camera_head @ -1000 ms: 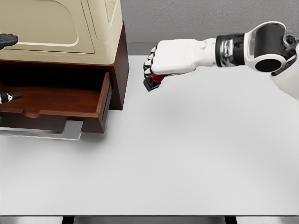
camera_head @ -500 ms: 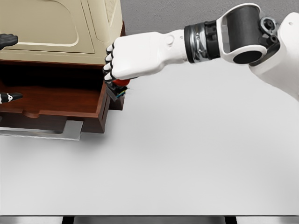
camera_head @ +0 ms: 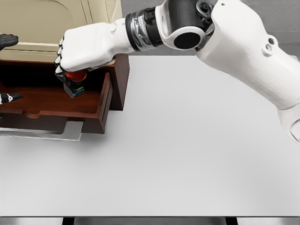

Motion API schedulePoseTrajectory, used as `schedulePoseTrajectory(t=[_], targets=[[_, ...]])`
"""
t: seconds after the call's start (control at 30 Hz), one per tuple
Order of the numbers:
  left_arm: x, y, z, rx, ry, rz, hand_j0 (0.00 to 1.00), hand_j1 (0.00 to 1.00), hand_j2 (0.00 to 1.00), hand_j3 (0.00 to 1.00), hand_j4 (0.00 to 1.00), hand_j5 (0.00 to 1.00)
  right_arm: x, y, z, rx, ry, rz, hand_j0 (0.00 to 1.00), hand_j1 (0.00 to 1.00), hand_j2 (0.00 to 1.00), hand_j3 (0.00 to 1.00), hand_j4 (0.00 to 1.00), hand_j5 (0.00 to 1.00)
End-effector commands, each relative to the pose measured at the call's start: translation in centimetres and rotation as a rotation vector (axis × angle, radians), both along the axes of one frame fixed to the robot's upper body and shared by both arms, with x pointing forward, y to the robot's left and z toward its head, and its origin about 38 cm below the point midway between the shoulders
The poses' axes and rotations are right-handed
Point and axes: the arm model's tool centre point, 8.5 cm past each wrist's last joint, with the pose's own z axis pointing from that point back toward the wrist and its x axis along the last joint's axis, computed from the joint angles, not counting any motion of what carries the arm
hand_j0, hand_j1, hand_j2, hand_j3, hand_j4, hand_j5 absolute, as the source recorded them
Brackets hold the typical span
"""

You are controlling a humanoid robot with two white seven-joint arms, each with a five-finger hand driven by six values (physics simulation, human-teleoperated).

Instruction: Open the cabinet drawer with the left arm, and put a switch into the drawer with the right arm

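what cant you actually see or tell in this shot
- Left hand: head view, cut off by the left edge; only dark fingertips show, grip unreadable.
- Switch: mostly covered by the right hand.
- Drawer: its left part runs off frame.

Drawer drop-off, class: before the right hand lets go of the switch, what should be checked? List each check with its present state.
1. Drawer pulled open: ok.
2. Switch gripped in right hand: ok.
3. Switch over the drawer's inside, past its side wall: ok.
4. Switch resting on the drawer floor: cannot tell.
5. Drawer floor under the switch bare: ok.
6. Left hand away from the drop spot: ok, only dark fingertips show at the left edge.
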Motion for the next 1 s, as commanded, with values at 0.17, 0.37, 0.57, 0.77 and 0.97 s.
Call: schedulePoseTrajectory(t=[0.17,0.37,0.57,0.77,0.97], targets=[[0.0,0.0,0.0,-0.008,0.001,-0.002,1.0,1.0,1.0,1.0,1.0,1.0,-0.2,1.5,-0.4,-0.014,-0.002,0.011,1.0,1.0,1.0,1.0,1.0,1.0],[0.0,0.0,0.1,-0.008,-0.001,-0.002,1.0,1.0,1.0,1.0,1.0,1.0,-1.3,1.4,0.0,-0.016,-0.036,0.044,1.0,1.0,1.0,1.0,1.0,1.0],[0.2,-0.1,0.3,0.002,-0.007,0.002,1.0,1.0,1.0,1.0,1.0,1.0,-1.7,-18.8,-0.3,0.031,-0.096,-0.224,1.0,1.0,1.0,1.0,1.0,1.0],[2.6,-4.7,0.2,0.052,-0.004,-0.122,1.0,1.0,1.0,1.0,1.0,1.0,-0.9,-28.4,-3.8,0.05,-0.012,-0.478,1.0,1.0,1.0,1.0,1.0,1.0],[3.4,-6.8,0.3,0.07,-0.004,-0.182,1.0,1.0,1.0,1.0,1.0,1.0,1.7,-32.8,-7.6,0.063,0.116,-0.639,1.0,1.0,1.0,1.0,1.0,1.0]])
